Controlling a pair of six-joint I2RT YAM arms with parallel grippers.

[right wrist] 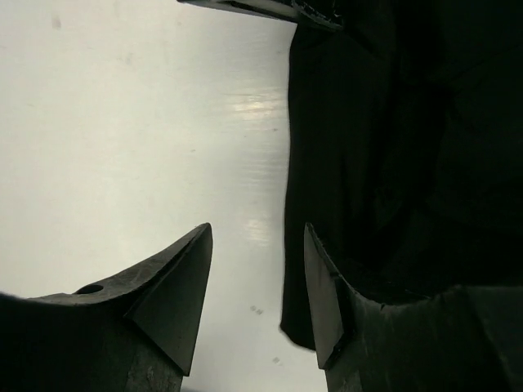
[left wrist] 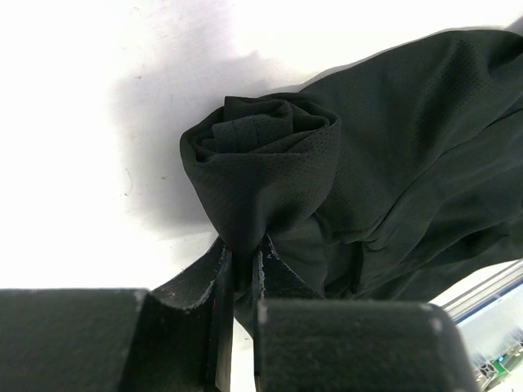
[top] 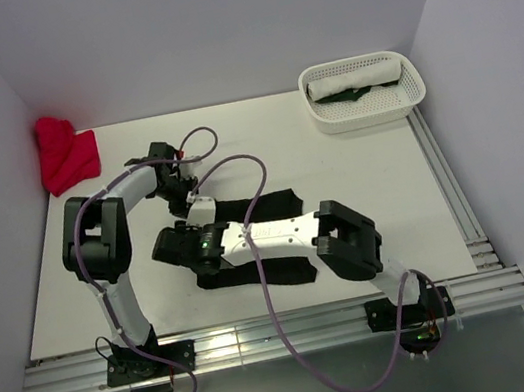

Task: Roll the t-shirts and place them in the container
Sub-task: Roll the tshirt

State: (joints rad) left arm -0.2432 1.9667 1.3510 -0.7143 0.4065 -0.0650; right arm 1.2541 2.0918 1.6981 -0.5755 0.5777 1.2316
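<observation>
A black t-shirt [top: 284, 202] lies flat across the middle of the table, its left end rolled into a tight coil [left wrist: 261, 163]. My left gripper [left wrist: 243, 245] is shut on the fabric at the base of that coil. It sits at the shirt's far left corner [top: 186, 194]. My right gripper [right wrist: 257, 237] is open over the table, with the shirt's edge [right wrist: 392, 147] between its fingers. It hovers at the shirt's near left end [top: 164, 247]. A red t-shirt [top: 65, 155] is bunched at the back left corner.
A white perforated basket [top: 412, 93] stands at the back right, holding a rolled white shirt [top: 358, 75] and a dark green one [top: 351, 95]. Purple cables [top: 248, 173] loop over the arms. Metal rails run along the near edge [top: 267, 339] and the right side.
</observation>
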